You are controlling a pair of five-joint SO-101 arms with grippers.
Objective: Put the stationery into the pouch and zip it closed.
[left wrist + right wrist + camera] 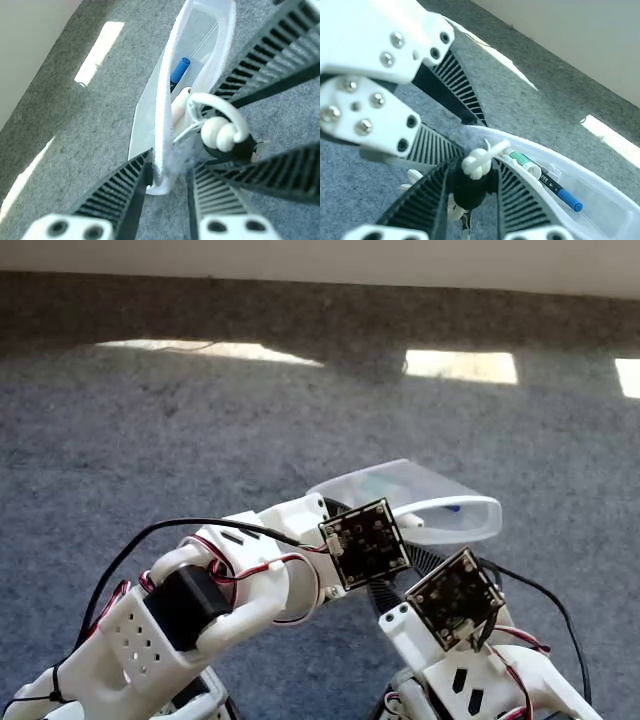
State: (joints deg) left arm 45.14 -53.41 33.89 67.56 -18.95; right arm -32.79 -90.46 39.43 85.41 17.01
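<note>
A translucent white pouch (425, 492) is held up above the grey carpet, its mouth open. Inside it rest a blue-capped pen (179, 71) and a green-and-white marker (522, 160); the same blue-capped pen (566, 197) is in the right wrist view. My left gripper (167, 167) is closing on the pouch's near end, one ribbed finger on each side of the zipper rim (162, 125). My right gripper (472, 175) is shut on the black zipper pull with its knotted white cord (476, 162), close beside the left one. From the high view both wrists (365, 540) crowd over that end.
Grey carpet (200, 430) stretches all round the pouch, with bright sun patches (460, 365) near the far wall (320, 260). Black and red cables (150, 535) trail along the arms at the front.
</note>
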